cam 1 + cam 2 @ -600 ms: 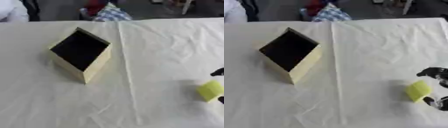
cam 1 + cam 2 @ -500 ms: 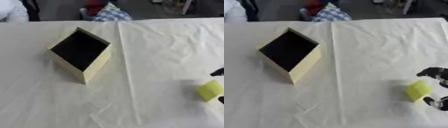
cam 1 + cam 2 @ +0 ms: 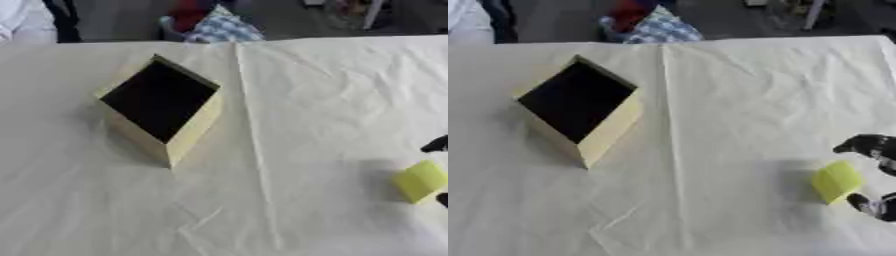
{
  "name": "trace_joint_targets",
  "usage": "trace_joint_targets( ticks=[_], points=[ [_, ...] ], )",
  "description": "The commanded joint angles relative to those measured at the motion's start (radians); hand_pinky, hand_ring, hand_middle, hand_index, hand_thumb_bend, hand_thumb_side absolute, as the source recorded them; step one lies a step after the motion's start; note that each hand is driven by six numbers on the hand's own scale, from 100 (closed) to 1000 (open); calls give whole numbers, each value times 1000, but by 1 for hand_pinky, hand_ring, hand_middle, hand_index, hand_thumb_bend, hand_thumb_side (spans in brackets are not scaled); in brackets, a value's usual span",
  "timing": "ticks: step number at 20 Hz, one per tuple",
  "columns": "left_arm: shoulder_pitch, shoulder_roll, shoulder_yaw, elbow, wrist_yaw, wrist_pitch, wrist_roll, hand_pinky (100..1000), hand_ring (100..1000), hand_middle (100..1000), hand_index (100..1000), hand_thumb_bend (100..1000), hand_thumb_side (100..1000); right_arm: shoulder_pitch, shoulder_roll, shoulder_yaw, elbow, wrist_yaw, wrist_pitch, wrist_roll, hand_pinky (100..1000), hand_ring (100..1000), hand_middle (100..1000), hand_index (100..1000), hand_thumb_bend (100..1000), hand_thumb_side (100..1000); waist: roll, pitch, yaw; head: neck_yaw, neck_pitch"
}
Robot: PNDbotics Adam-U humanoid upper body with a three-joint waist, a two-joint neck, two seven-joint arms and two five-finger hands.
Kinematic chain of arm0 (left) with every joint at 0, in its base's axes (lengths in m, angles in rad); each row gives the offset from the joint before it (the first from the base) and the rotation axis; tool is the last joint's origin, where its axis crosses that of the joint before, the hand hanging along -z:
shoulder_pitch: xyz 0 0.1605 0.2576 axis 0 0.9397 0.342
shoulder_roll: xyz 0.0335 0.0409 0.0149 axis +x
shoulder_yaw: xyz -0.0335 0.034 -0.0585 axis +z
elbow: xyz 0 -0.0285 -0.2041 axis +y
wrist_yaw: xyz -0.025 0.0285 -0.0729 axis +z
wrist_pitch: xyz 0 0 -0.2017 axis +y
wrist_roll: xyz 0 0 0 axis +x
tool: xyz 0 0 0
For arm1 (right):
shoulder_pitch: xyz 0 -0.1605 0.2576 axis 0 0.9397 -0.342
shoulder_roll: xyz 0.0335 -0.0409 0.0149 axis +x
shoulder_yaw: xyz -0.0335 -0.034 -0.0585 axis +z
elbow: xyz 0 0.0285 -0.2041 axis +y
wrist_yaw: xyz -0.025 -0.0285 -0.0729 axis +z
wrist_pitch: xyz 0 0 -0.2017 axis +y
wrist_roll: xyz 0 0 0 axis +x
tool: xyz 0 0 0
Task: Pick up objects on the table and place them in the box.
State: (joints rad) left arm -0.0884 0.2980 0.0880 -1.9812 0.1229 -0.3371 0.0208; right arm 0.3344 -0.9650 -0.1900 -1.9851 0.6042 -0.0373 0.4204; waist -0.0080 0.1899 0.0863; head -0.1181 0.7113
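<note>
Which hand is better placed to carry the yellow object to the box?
The right hand, probably: its open fingers already straddle the yellow object at the table's right edge. The left hand appears in neither view.

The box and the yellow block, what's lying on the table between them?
Nothing but bare white cloth with a long crease; the right eye view shows that stretch from box to yellow block.

A: Which parts are cut off at the frame edge?

B: The right hand (image 3: 874, 175) is truncated by the right border; only dark fingers above and below the yellow block (image 3: 836, 181) show, its palm and arm out of view.

A: And what stays unreadable?

B: The box (image 3: 194, 131) interior is uniformly black, so its contents cannot be told. Whether fingers touch the block is unclear.
</note>
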Motion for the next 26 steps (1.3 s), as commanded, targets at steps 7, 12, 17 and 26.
trace_joint_targets(
  ticks=[7,12,17,26],
  points=[
    [-11,12,-1,-19,2,0,-6,756,808,835,729,100,747,-15,-56,8,-15,-12,36,62,932,899,878,928,357,171,-2,-7,2,-6,-3],
    [-13,11,-4,-19,3,1,-9,756,809,836,728,100,749,-34,-73,22,-15,-23,63,93,932,900,880,928,356,186,-2,-3,6,-13,-7],
    [-16,9,-4,-19,3,1,-11,756,809,836,728,100,749,-56,-86,35,-15,-33,82,113,932,899,880,926,352,193,-2,1,11,-17,-9],
    [-19,7,-4,-19,2,0,-14,757,809,836,726,100,750,-66,-94,52,-15,-17,121,159,863,895,880,915,361,191,-1,9,13,-22,-11]
  ],
)
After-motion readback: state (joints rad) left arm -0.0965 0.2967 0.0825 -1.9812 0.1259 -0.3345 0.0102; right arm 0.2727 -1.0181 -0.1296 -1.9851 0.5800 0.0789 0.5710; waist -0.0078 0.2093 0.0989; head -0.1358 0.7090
